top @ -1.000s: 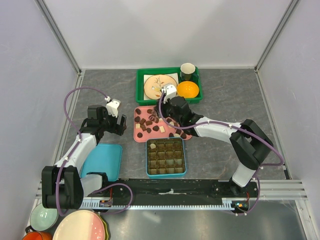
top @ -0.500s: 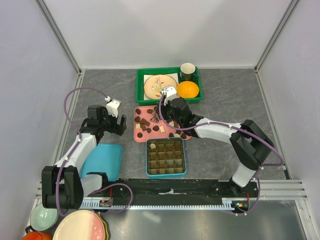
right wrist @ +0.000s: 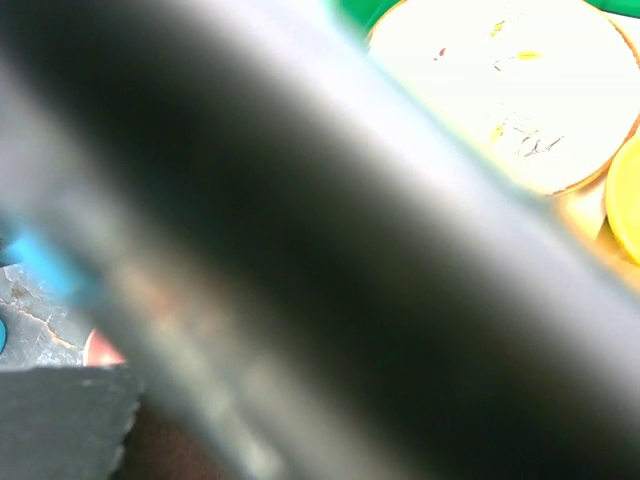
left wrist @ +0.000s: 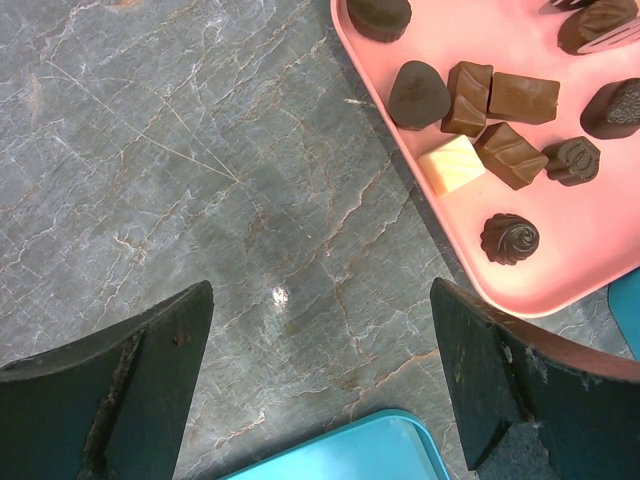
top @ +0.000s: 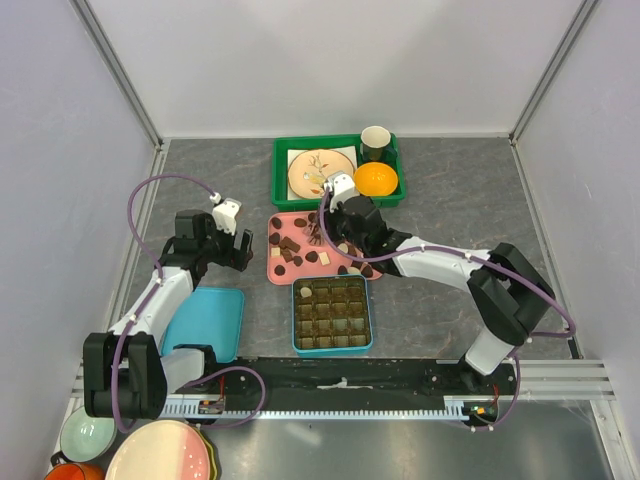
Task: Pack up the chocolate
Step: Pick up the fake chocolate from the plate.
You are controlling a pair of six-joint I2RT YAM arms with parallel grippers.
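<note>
Several small chocolate pieces (top: 290, 250), dark brown, lighter brown and cream-white, lie on a pink tray (top: 272, 278). A teal box (top: 296, 318) with a grid of compartments sits just in front of it. My left gripper (top: 243, 250) is open and empty, low over bare table left of the tray; the left wrist view shows its gripper (left wrist: 320, 300), the chocolates (left wrist: 470, 95) and the tray (left wrist: 590, 250). My right gripper (top: 322, 226) hovers over the tray's far right part. A blurred metal tool fills the right wrist view and hides its fingers.
A teal lid (top: 205, 320) lies left of the box, also in the left wrist view (left wrist: 340, 455). A green tray (top: 283, 150) at the back holds a plate (top: 313, 172), an orange (top: 376, 179) bowl and a cup (top: 375, 142). Bowls (top: 160, 450) sit at bottom left.
My right arm has shifted slightly over the pink tray's far side. My left arm has not moved.
</note>
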